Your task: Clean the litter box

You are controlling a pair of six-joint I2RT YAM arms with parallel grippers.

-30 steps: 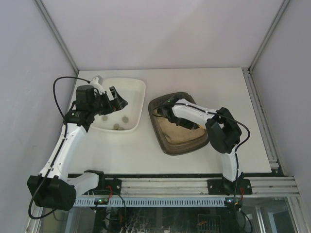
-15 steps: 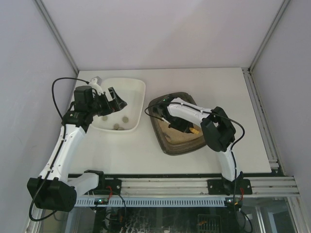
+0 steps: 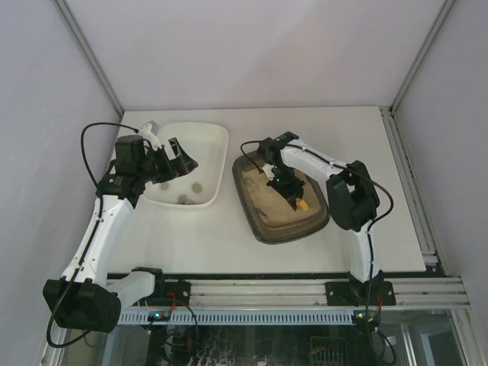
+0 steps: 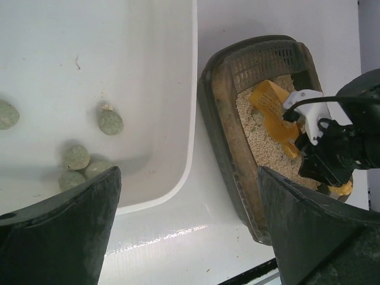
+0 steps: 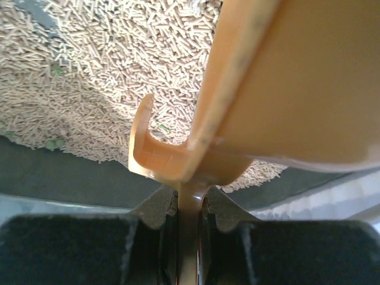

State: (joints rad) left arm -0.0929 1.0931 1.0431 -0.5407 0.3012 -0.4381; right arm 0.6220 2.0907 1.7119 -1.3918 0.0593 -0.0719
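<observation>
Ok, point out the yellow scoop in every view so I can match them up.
Top external: yellow scoop sits right of centre, inside the litter box.
Left wrist: in the right half, over the tan pellets.
Right wrist: fills the upper right, with its handle running to the bottom edge.
Shared landmark: the box's dark rim.

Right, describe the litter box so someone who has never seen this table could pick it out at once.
On the white table, two similar-sized trays sit side by side. The litter box is the right-hand one, under the right gripper and its yellow scoop. Unlike the white tray beside it, it is dark brown-olive and holds tan pellet litter.
</observation>
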